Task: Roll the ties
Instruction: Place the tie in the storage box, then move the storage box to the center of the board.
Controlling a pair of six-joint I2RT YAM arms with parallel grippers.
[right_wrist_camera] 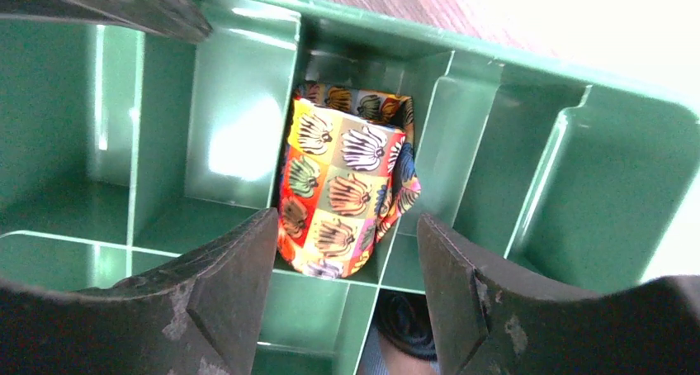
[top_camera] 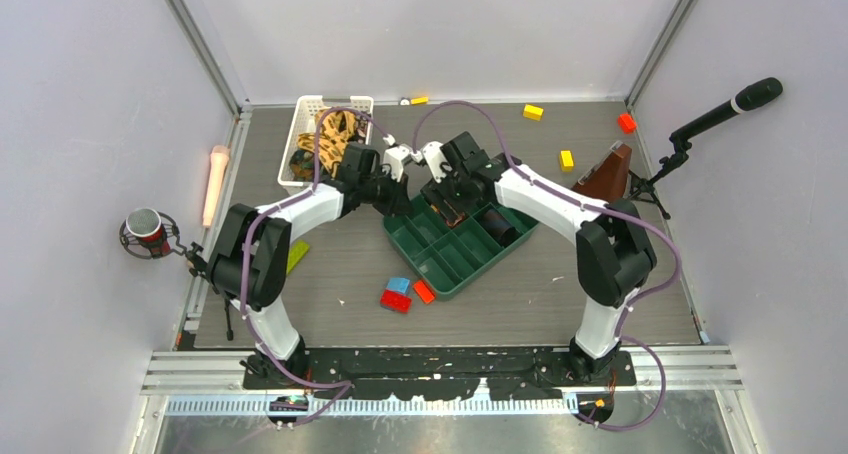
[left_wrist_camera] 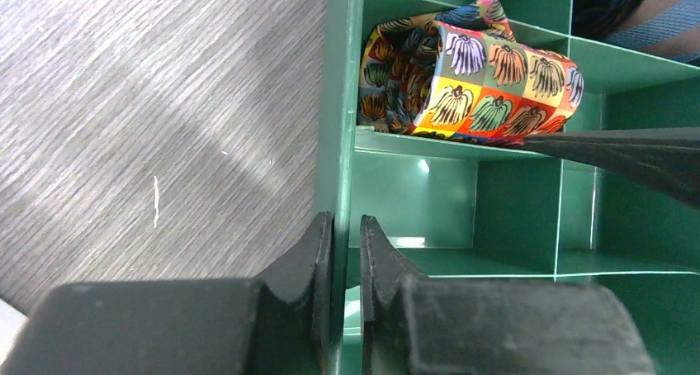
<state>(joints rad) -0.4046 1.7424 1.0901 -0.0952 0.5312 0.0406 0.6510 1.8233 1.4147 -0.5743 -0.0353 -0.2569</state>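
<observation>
We are pinching the green tray's wall with our left fingers, presumably to steady it; our right fingers are hanging spread above the rolled tie tucked in a mid-frame compartment.

text: none legible | labels: none | numbers: none

A lab test cell — white walls, microphone, aluminium rails.
</observation>
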